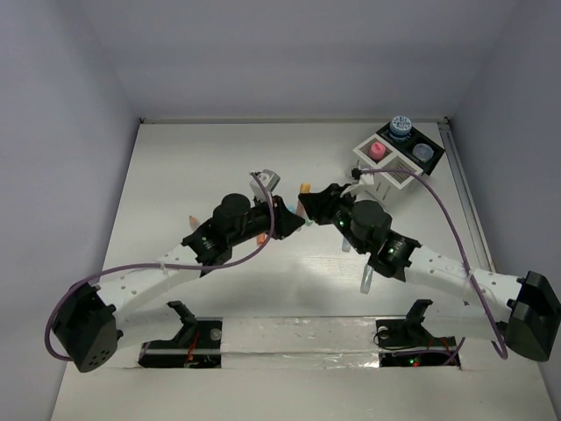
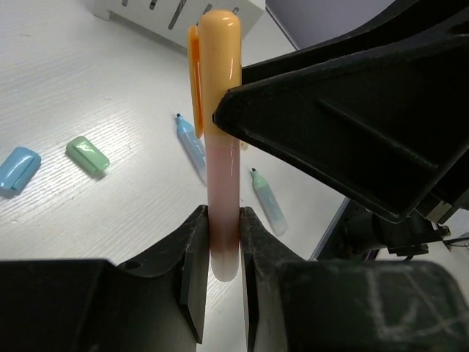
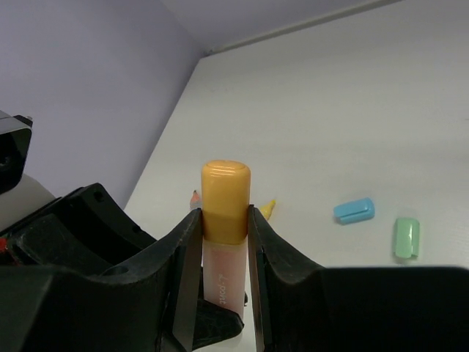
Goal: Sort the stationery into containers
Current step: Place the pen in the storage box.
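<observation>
Left claw (image 2: 220,246): closed tight on the pale lower barrel of the orange highlighter (image 2: 222,169); the pen stood upright between the pads.
Right claw (image 3: 224,227): narrowed onto the orange cap (image 3: 226,192) of the same pen. The two arms met over the middle of the tabletop (image 1: 219,149).
Handling: I judged it light, stiff plastic, smooth and round. It could twist or slide in the grip under a pull. The cap looked like a friction fit.
Hold: barrel low, cap at its band, clip kept off the pads, any force along the pen's axis.
Loose below: blue cap (image 2: 18,169), green cap (image 2: 88,155), pale-blue marker (image 2: 192,147) and pale-green marker (image 2: 267,202), both uncapped.
Containers: white slatted box (image 1: 390,167) sat well apart at far right, with a pink-capped bottle (image 1: 378,150) in it.
</observation>
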You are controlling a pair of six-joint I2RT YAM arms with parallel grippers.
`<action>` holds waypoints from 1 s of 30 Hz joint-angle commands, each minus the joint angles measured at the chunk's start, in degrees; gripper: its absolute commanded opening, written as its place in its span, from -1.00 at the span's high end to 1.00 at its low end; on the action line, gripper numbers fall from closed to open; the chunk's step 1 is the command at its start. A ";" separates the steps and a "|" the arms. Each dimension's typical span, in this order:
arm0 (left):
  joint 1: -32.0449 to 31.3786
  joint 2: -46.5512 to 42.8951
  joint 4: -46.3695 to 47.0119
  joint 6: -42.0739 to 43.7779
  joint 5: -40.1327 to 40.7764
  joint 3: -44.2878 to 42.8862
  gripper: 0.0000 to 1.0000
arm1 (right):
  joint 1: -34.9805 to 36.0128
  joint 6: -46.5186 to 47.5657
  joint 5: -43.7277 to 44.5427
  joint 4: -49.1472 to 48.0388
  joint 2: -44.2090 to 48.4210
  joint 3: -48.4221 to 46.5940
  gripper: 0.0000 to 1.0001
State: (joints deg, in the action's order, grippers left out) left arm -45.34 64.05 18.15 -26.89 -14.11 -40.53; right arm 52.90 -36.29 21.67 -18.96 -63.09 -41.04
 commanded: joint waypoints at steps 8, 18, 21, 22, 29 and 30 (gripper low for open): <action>-0.27 -7.10 9.28 1.93 3.73 4.23 0.03 | -9.47 3.33 -6.99 6.04 -2.12 -6.34 1.00; -0.27 -14.38 7.51 4.66 4.53 10.37 -0.56 | -22.12 7.98 -1.29 7.45 -5.82 -15.21 1.00; -0.27 -16.23 8.91 4.66 4.88 13.10 -0.72 | -26.78 10.44 3.55 7.53 -5.47 -15.21 1.00; -0.27 -16.67 9.35 4.83 4.88 13.81 -0.76 | -30.37 11.15 4.34 7.45 -5.38 -15.04 1.00; -0.27 -20.89 12.52 6.85 7.43 19.08 -0.98 | -42.87 15.81 8.82 5.43 -8.97 -16.00 1.00; -0.80 -22.03 12.70 7.03 8.04 19.52 -0.98 | -43.67 17.12 10.48 5.16 -10.11 -16.27 1.00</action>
State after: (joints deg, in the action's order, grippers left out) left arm -45.65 44.56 25.65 -21.74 -7.86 -22.00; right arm 11.60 -23.79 27.22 -11.03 -71.13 -54.50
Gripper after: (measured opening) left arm 0.988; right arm 0.335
